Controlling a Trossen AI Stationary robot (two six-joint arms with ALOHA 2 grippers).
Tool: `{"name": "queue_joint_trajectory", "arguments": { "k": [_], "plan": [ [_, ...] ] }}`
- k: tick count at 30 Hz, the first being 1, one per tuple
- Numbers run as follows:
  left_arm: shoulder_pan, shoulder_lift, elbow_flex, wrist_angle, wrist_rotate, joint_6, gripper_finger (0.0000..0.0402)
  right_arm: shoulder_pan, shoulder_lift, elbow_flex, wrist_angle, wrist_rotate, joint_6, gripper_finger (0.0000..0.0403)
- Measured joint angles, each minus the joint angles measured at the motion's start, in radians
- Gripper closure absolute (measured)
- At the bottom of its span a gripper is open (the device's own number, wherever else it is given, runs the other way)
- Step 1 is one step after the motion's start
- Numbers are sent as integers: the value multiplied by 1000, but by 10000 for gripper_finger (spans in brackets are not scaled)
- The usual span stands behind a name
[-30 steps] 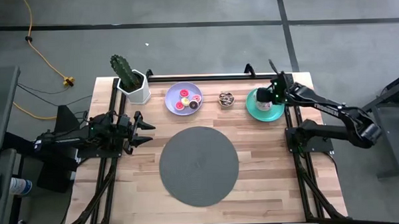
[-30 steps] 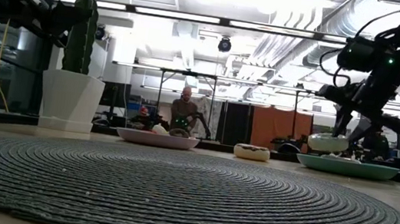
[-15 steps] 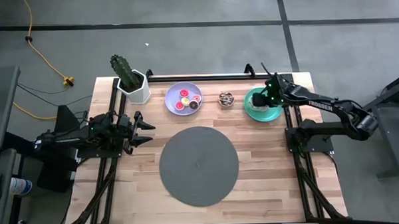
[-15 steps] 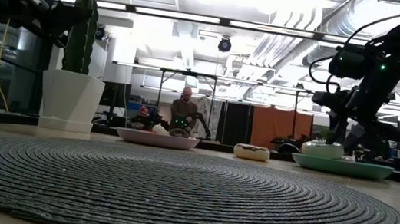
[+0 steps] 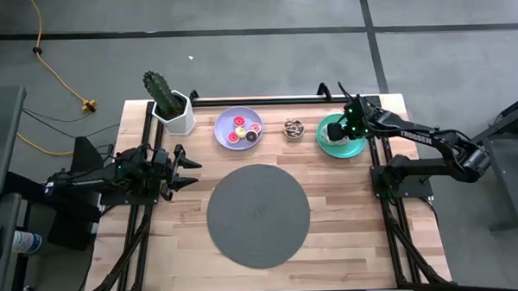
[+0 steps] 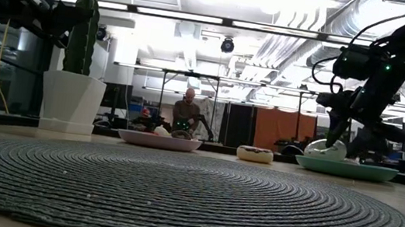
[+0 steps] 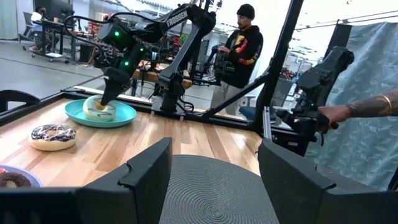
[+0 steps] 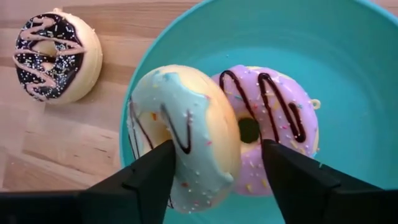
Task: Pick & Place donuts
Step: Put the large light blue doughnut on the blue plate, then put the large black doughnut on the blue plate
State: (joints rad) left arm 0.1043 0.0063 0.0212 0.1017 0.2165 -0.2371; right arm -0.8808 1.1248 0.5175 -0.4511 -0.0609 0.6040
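A mint-iced donut [image 8: 186, 124] stands tilted on the teal plate [image 8: 348, 74], leaning against a pink-iced donut [image 8: 280, 112] that lies flat there. My right gripper [image 8: 217, 148] is open, slanting down over the plate [image 5: 356, 148], with one finger on each side of the mint donut [image 6: 327, 149]. A chocolate-iced donut [image 5: 294, 127] lies on the wood beside the plate. Several small donuts sit on the lavender plate [image 5: 222, 135]. My left gripper [image 5: 187, 165] waits open at the table's left, holding nothing. My right gripper has one finger [image 8: 149, 174] close against the mint donut's lower rim [image 8: 177, 163], and I cannot tell whether they touch. The other finger [image 8: 292, 174] stands clear of it. The donut rests on the plate and the pink donut.
A big dark grey round mat [image 5: 258, 215] covers the table's middle. A cactus in a white pot [image 5: 173, 107] stands at the far left. Beyond the table a person [image 7: 241, 46] stands, and a hand [image 7: 345, 113] holds a device.
My right gripper has come down and a little toward the table's left over the teal plate, rolled somewhat, and opened. The mint donut, held clear above the plate a second ago, now rests tipped on it against the pink donut.
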Motion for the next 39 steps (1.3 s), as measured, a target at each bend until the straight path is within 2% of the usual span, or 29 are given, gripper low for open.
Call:
{"name": "queue_joint_trajectory", "arguments": {
  "k": [7,14,21,26,31,39],
  "plan": [
    [0,0,0,0,0,0,172,-21,-1,57,-52,16,-59,151],
    [0,0,0,0,0,0,172,-43,-2,247,-164,57,-151,150],
    [0,0,0,0,0,0,172,-40,12,446,-147,60,-207,150],
    [0,0,0,0,0,0,172,-9,89,523,-141,11,-213,150],
    [0,0,0,0,0,0,172,46,202,527,-82,-65,-135,150],
    [0,0,0,0,0,0,172,116,379,544,-41,-151,-461,150]
  ]
}}
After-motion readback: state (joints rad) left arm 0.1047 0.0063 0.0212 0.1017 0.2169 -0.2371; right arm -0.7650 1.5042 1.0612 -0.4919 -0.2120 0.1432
